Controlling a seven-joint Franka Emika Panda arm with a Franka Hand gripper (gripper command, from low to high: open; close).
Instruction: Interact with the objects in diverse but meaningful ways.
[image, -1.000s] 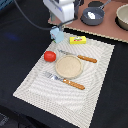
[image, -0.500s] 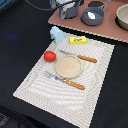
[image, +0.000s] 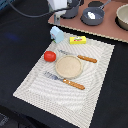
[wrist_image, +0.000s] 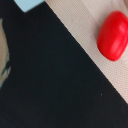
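1. The arm (image: 60, 5) is up at the far edge of the exterior view, its pale body and a dark cable showing above the table; the gripper itself shows at the top edge of the picture, open and holding nothing.
2. The wrist view looks down on the dark tabletop (wrist_image: 45, 85), a corner of the woven mat (wrist_image: 95, 65) and the tomato (wrist_image: 114, 35), with one finger showing at the left edge.
3. Nearest the arm, the pale blue cup (image: 57, 34) lies tipped at the mat's far edge.
4. Just beside it, toward the exterior view's right, lies the flat yellow packet (image: 77, 40).
5. The tomato (image: 49, 56) sits on the mat (image: 95, 95), near the plate (image: 68, 66) but apart from it.
6. A knife (image: 80, 57) lies on the far side of the plate, a fork (image: 64, 80) on the near side.
7. The frying pan (image: 93, 15) rests on the brown board (image: 100, 30) beyond the mat, with something white inside it.
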